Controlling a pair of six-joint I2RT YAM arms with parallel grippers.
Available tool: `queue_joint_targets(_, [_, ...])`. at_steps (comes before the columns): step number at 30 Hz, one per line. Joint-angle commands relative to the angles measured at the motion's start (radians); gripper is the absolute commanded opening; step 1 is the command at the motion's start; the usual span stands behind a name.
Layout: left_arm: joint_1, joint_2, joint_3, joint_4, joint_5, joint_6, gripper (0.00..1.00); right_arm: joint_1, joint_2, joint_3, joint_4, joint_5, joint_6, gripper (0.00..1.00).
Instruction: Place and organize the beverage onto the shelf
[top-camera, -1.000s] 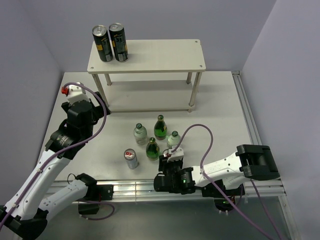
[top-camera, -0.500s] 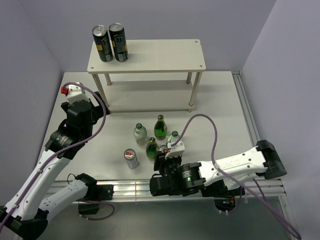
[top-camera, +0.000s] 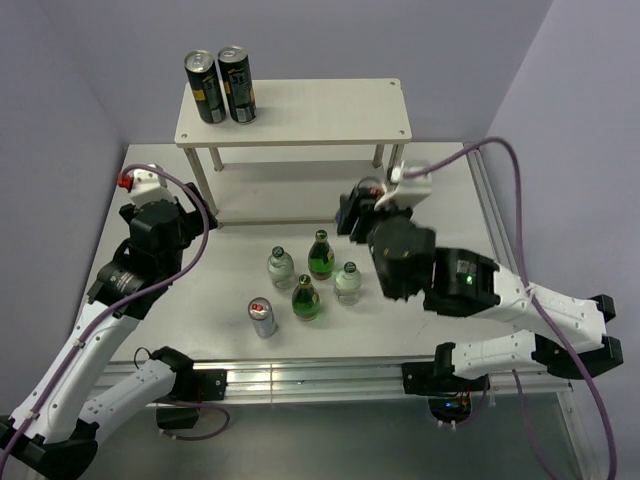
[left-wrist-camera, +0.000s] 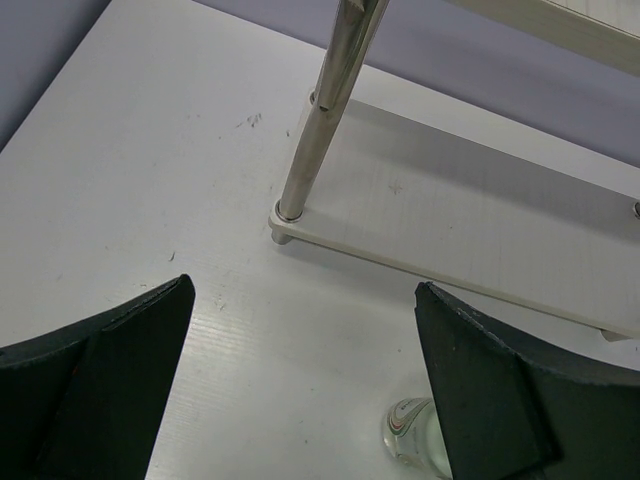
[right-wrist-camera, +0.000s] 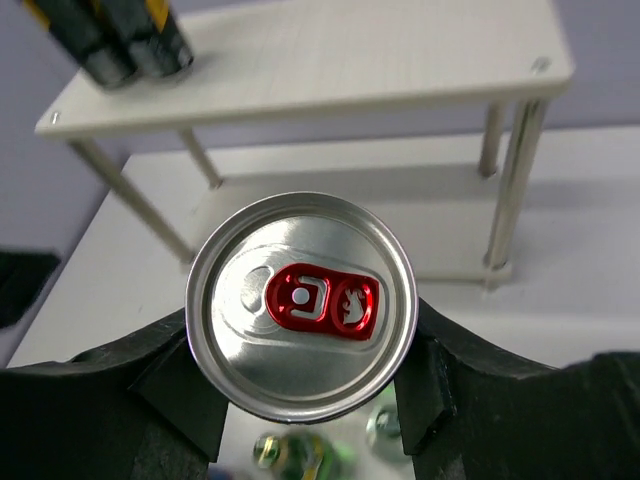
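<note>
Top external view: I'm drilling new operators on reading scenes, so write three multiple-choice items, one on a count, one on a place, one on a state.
1. How many bottles stand on the table?
A) two B) four C) six
2. Where do the two black cans stand?
A) left end of the shelf top board B) its lower board C) the table
3. What is the right pincer doing?
A) open, empty B) shut on a silver can C) shut on a bottle

Answers:
1 B, two green and two clear ones cluster there.
2 A, both stand at the top board's left end.
3 B, the right wrist view shows it clamping the red-tabbed can.
</note>
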Motion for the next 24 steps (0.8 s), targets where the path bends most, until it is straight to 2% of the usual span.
queue_joint_targets(1, [0.013, -0.018, -0.001, 0.025, 0.024, 0.018, 0.99, -0.155, 0.017, 0.141, 0.349, -0.188, -0.39, 0.0])
queue_joint_targets(2, [0.016, -0.018, -0.001, 0.026, 0.027, 0.016, 0.99, -0.225, 0.042, 0.181, 0.36, -0.211, -0.471, 0.0])
queue_joint_targets(5, [0.024, -0.015, -0.001, 0.03, 0.041, 0.018, 0.99, -0.316, 0.173, 0.379, 0.328, -0.306, -0.551, 0.0])
queue_joint_targets(9, [0.038, -0.016, -0.004, 0.033, 0.061, 0.018, 0.99, -0.489, 0.37, 0.719, 0.19, -0.412, -0.585, 0.0])
queue_joint_targets(12, [0.049, -0.021, -0.009, 0.037, 0.073, 0.019, 0.99, -0.571, 0.502, 0.886, 0.133, -0.484, -0.574, 0.0])
queue_joint_targets(15, [0.05, -0.016, -0.01, 0.039, 0.071, 0.021, 0.99, -0.686, 0.592, 0.977, 0.096, -0.564, -0.525, 0.0])
queue_joint_targets(19, [0.05, -0.004, -0.01, 0.039, 0.082, 0.024, 0.99, -0.833, 0.654, 0.979, 0.096, -0.67, -0.447, 0.0])
queue_joint_targets(24, [0.05, 0.002, -0.009, 0.037, 0.088, 0.024, 0.99, -0.92, 0.706, 0.978, 0.087, -0.734, -0.384, 0.0])
